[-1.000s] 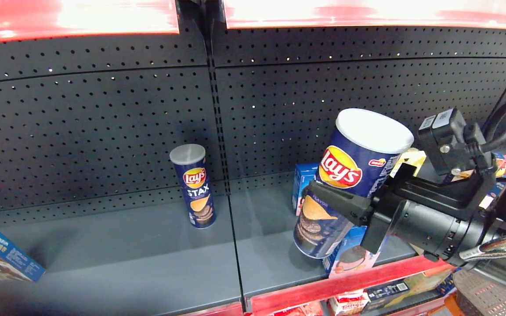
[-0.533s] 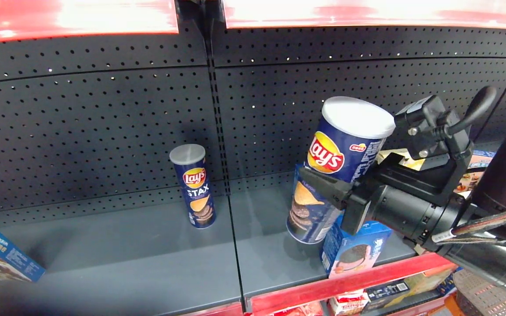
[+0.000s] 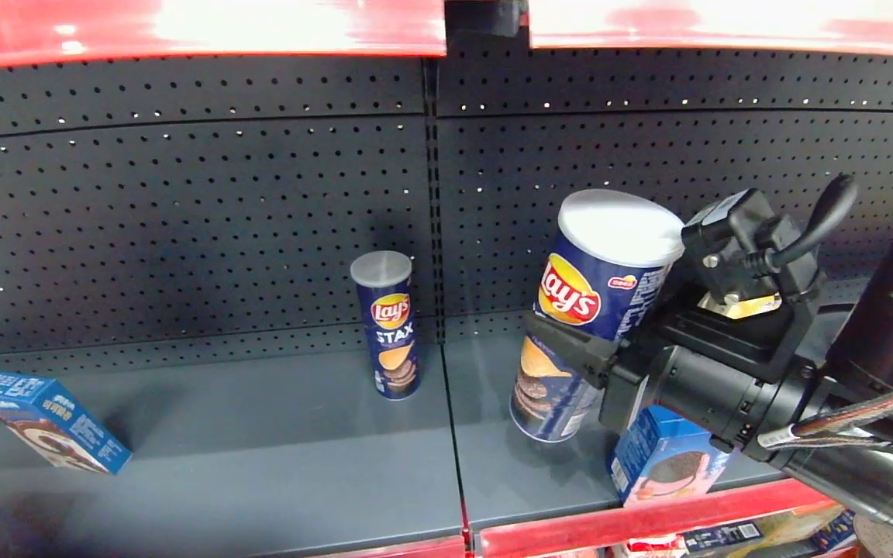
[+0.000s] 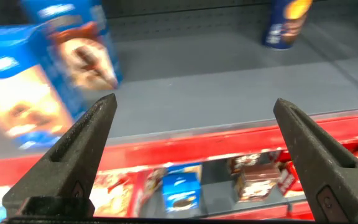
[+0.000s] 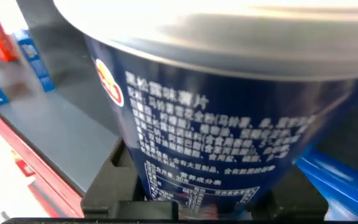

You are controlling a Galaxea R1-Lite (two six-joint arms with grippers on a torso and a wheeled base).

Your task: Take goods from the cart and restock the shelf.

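The whole placement turns on the tilt of the chip can (image 3: 570, 291). Your right gripper (image 3: 582, 353) is clamped across its lower half from the shelf's right end, and the can's long axis leans. Its white lid tips toward the right end and its base swings toward the seam between the two bays. The base hangs low over the right bay of the shelf (image 3: 260, 434), about midway between back panel and front lip. I can't tell whether it touches the deck.

I'd judge that you need to roll the wrist upright before you let go, or the can may land on its rim and topple.

The shelf already holds:
- A second can (image 3: 389, 325), standing upright near the back, just left of the seam and well clear of the held one.
- A blue biscuit box (image 3: 667, 465) at the front lip under your right arm, the closest thing to bump.
- Another blue box (image 3: 51, 422), lying tilted toward the left end.

Your left gripper (image 4: 194, 106) has its jaws wide apart and empty, facing the shelf's red front lip — the right arm is the one doing the placing.
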